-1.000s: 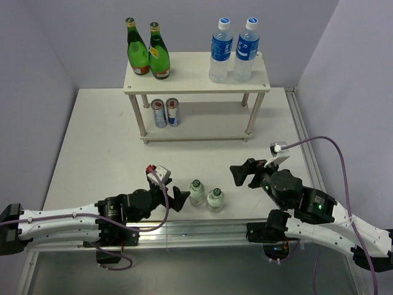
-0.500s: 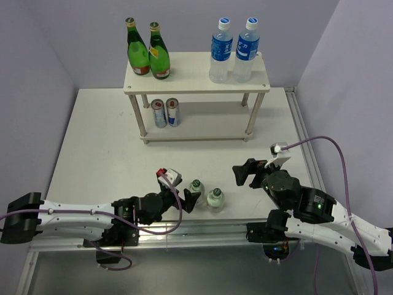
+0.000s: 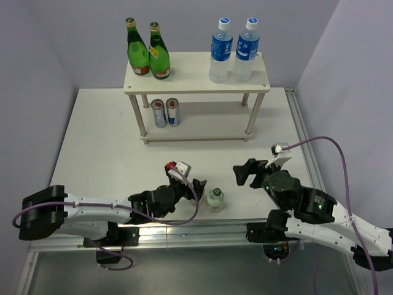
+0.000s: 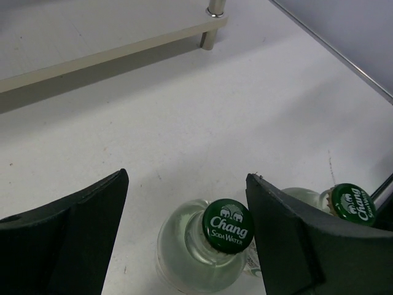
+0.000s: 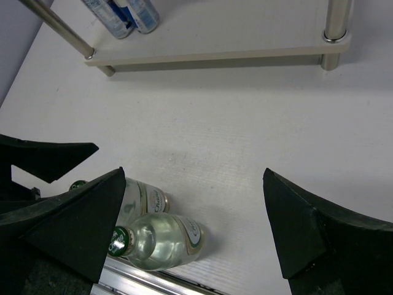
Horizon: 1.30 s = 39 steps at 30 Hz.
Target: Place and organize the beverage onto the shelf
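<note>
Grasp step: left fingers (image 4: 80, 227) apart, straddling green-capped clear glass bottle (image 4: 228, 225); right fingers (image 5: 307, 227) apart, idle. Next: close, lift toward pale wooden two-tier shelf (image 3: 190, 77).

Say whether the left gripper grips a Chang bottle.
No: the left gripper stands open around the Chang soda water bottle, a gap on one side.

table (image 3: 98, 147): shelf (image 3: 190, 77), two soda-water bottles (image 3: 215, 199) | top: four bottles (image 3: 159, 58) | lower: two cans (image 3: 172, 112)
</note>
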Each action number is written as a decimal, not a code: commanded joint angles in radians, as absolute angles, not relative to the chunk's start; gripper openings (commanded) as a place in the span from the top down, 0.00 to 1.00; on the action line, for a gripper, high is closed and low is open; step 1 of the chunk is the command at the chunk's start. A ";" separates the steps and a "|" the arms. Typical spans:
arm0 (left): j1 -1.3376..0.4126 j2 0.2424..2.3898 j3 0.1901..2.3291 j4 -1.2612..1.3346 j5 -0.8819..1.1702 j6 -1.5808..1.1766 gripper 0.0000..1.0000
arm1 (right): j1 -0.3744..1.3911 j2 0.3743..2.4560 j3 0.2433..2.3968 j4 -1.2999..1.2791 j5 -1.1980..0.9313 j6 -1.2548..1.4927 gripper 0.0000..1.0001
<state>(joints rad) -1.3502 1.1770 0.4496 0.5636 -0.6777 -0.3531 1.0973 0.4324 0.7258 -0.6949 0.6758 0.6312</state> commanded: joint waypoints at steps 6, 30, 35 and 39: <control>-1.333 1.220 0.506 0.615 -0.678 -0.354 0.24 | 1.108 0.416 0.724 -0.677 0.718 0.635 0.00; -1.315 1.275 0.592 0.581 -0.741 -0.322 1.00 | 1.121 0.403 0.715 -0.672 0.732 0.640 0.00; -1.253 1.308 0.675 0.583 -0.689 -0.261 1.00 | 1.127 0.393 0.713 -0.669 0.735 0.640 0.00; -1.181 1.336 0.770 0.583 -0.644 -0.215 1.00 | 1.131 0.393 0.712 -0.667 0.736 0.638 0.00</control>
